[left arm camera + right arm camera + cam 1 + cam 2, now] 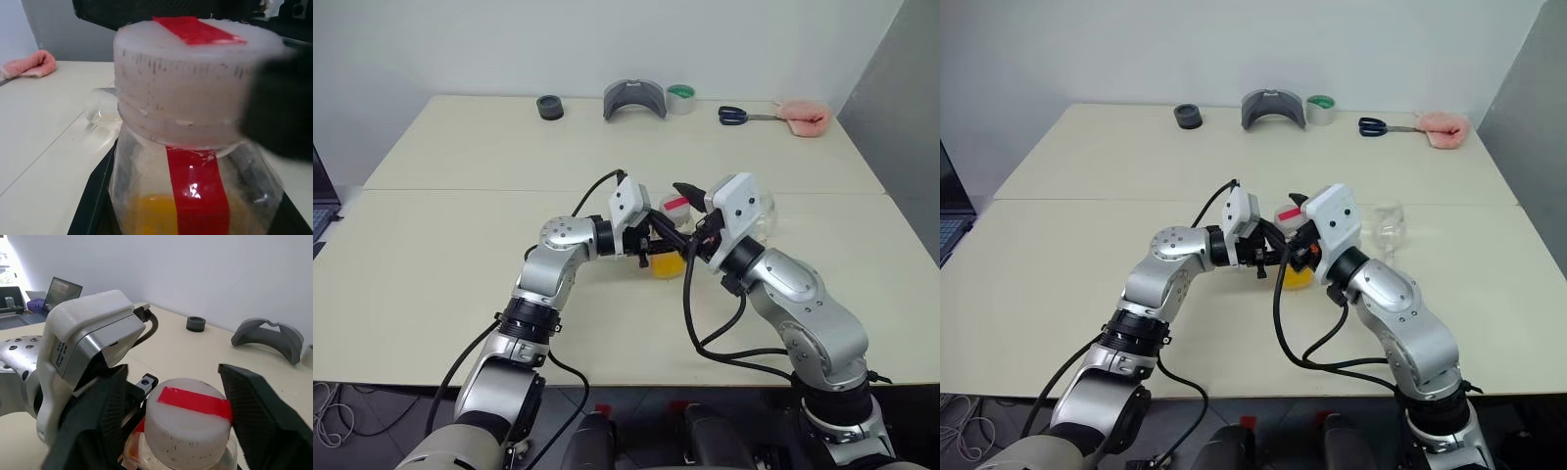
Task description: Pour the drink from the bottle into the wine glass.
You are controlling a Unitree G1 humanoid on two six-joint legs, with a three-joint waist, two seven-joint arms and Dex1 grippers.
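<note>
My left gripper (648,247) holds the bottle (195,191) tight on the table (460,255). My right gripper (171,396) is open around the cap (188,428); a bad twist could tip it. Orange drink (666,262) sits low inside. Behind, the wine glass (1389,227) looks empty.

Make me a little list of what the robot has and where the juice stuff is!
bottle: upright on the table, held by the left gripper
cap: on the bottle, white with a red strip
drink: orange, low in the bottle
right gripper: jaws open, one on each side of the cap
glass: to the robot's right of the bottle, no orange in it
table: scissors, pink cloth and tape roll along the far edge
</note>
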